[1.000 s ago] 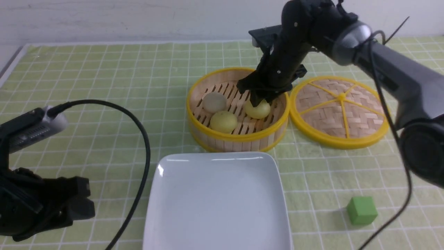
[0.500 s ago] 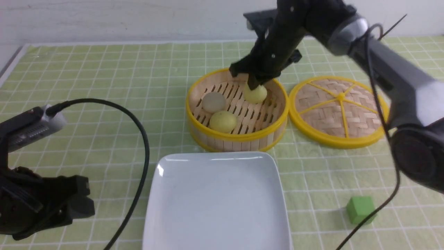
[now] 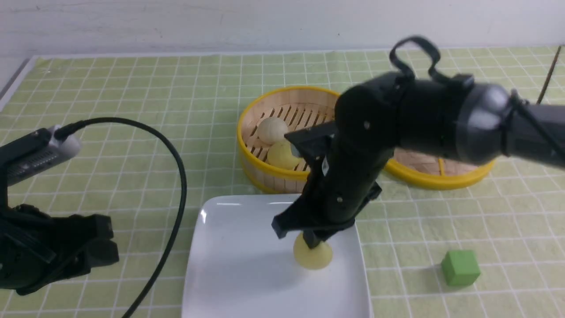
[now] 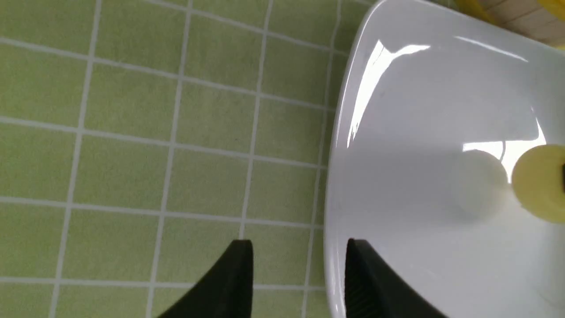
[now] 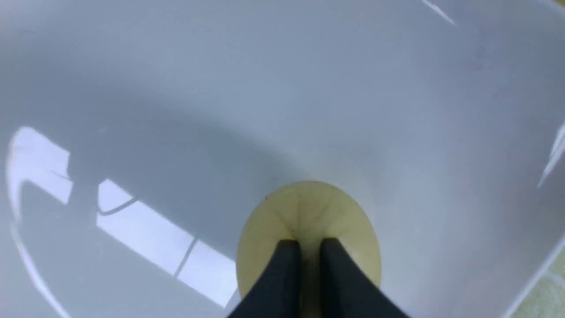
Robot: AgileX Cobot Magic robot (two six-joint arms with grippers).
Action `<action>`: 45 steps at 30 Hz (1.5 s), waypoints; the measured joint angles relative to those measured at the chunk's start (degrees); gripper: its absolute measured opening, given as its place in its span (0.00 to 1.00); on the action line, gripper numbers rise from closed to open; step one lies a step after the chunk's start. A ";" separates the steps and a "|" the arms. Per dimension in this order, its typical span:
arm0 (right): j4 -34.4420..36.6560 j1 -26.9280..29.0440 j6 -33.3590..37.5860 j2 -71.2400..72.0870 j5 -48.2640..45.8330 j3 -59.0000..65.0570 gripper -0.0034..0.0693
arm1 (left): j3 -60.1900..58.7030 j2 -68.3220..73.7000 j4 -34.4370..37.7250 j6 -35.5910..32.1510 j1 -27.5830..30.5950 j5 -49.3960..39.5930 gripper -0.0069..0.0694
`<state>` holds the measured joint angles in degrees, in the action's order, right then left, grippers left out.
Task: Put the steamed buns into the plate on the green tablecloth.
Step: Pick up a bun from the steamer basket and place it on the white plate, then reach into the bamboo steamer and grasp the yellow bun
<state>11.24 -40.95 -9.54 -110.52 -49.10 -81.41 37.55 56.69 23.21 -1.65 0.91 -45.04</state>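
Observation:
My right gripper (image 3: 311, 242) is shut on a pale yellow steamed bun (image 3: 313, 257), pinching its top between two close black fingers (image 5: 287, 265). The bun (image 5: 309, 207) is low over the right half of the white square plate (image 3: 238, 274); whether it touches the plate I cannot tell. Two more steamed buns, one off-white (image 3: 271, 129) and one pale yellow (image 3: 281, 154), lie in the bamboo steamer basket (image 3: 249, 165). The plate lies on the green tablecloth (image 3: 132, 88). My left gripper (image 4: 300, 247) is open and empty, held above the table, well left of the plate.
The steamer's woven lid (image 3: 435, 180) lies right of the basket, mostly hidden behind my right arm. A green cube (image 3: 460, 267) sits on the cloth right of the plate. A black cable (image 3: 176, 168) loops from my left arm over the cloth left of the plate.
My right gripper closed on the yellow bun in the basket, lifted it out and carried it toward me, down over the plate. The left arm stayed put.

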 joint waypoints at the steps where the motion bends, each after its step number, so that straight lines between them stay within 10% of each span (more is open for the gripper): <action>1: -0.21 0.00 0.00 -0.32 0.85 0.62 0.23 | 0.00 0.00 0.00 0.00 0.00 0.36 0.51; 6: -2.05 1.60 0.40 -0.49 -5.95 -3.44 0.62 | 0.00 0.00 0.04 0.00 0.00 1.48 0.51; 10: -5.84 3.68 1.85 2.17 -16.24 -9.85 0.71 | 0.00 0.00 0.44 0.00 0.00 1.88 0.50; 20: -14.04 10.34 1.47 24.85 -20.84 -0.03 0.03 | 11.33 11.94 2.37 -3.50 -0.91 -8.43 0.10; 32: -11.90 14.18 1.12 57.40 -12.72 34.92 0.03 | 40.96 40.57 3.27 -4.66 -20.86 -13.07 0.13; 45: -8.00 14.18 0.90 67.34 -12.18 41.62 0.04 | 75.76 66.02 -15.98 6.97 -27.28 -14.63 0.57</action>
<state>3.24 -26.77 -8.64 -43.18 -61.28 -39.78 113.32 122.71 7.23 5.32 -26.37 -59.67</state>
